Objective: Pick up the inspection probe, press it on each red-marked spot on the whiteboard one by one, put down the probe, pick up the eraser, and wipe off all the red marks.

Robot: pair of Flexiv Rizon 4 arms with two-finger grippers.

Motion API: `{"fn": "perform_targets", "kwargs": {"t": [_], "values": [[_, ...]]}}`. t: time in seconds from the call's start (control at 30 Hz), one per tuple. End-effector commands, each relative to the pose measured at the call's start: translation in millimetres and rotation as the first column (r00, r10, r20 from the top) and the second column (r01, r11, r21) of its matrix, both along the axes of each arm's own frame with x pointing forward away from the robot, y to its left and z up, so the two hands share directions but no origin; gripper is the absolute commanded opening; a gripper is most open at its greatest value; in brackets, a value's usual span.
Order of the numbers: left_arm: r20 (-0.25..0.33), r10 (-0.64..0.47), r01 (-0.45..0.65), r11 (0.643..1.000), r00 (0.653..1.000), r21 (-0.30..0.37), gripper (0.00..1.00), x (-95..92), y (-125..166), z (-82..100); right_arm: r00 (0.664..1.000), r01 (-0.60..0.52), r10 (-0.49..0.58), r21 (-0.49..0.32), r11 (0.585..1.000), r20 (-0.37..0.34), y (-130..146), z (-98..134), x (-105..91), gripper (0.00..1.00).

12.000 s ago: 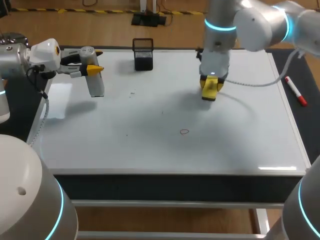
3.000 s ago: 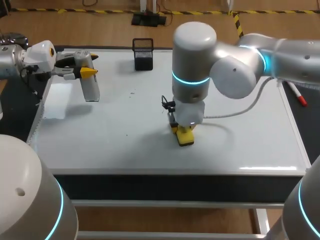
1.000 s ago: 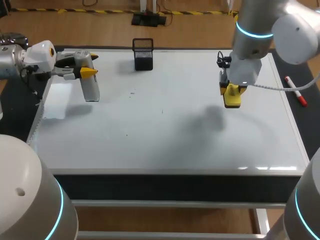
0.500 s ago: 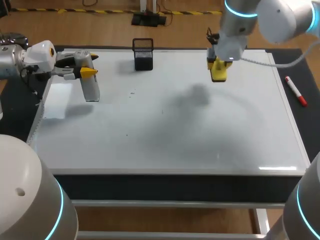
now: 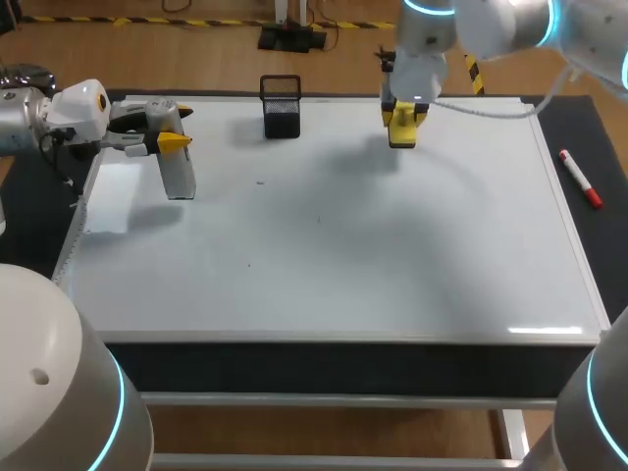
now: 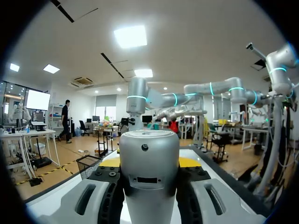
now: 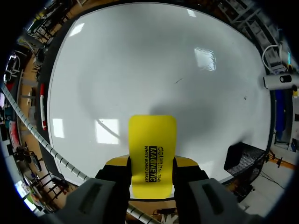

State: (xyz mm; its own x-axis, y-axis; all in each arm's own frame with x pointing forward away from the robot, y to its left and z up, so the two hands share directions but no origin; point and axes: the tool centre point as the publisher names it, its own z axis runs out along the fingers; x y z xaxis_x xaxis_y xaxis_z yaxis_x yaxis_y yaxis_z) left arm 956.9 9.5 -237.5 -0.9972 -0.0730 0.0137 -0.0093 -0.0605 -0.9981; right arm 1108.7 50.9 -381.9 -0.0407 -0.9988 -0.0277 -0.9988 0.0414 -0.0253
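My right gripper (image 5: pixel 402 120) is shut on the yellow eraser (image 5: pixel 403 130) and hangs over the whiteboard (image 5: pixel 392 255) near its far edge. In the right wrist view the eraser (image 7: pixel 153 154) stands out between the yellow fingertips (image 7: pixel 117 162), clear of the board (image 7: pixel 154 70). At the board's far left corner my left gripper (image 5: pixel 169 142) is shut on the silver probe (image 5: pixel 180 169), which hangs down from it. The left wrist view shows the probe (image 6: pixel 149 168), clamped between the fingers. The board shows only a few small dark specks (image 5: pixel 260 182).
A black mesh holder (image 5: pixel 282 106) stands at the far edge, left of the eraser, and it also shows beside my right gripper (image 7: pixel 245 161). A red marker (image 5: pixel 581 179) lies off the board's right edge.
My right arm has carried the eraser from the board's right middle back and leftward to the far edge. The small circle drawn near the middle earlier is gone. The left arm has not moved.
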Motion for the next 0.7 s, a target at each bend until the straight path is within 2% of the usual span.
{"fn": "perform_targets", "kwargs": {"t": [0.03, 0.37, 0.7], "values": [[0.001, 0.000, 0.000, 1.000, 1.000, 0.000, 0.00, -0.1, 0, 0.8, 0.995, 0.009, -0.011, -0.015, 1.000, -0.103, 7, -10, 40.5, 0.00], [0.001, 0.000, 0.000, 1.000, 1.000, 0.000, 0.00, -0.1, 0, 0.8, 0.995, 0.026, -0.027, -0.011, 1.000, -0.100, 12, -21, 53.7, 0.00], [0.001, 0.000, 0.000, 1.000, 1.000, 0.000, 0.00, -0.1, 0, 0.8, 0.994, -0.001, -0.003, -0.036, 0.999, -0.108, 14, -30, 53.2, 0.00]]}}
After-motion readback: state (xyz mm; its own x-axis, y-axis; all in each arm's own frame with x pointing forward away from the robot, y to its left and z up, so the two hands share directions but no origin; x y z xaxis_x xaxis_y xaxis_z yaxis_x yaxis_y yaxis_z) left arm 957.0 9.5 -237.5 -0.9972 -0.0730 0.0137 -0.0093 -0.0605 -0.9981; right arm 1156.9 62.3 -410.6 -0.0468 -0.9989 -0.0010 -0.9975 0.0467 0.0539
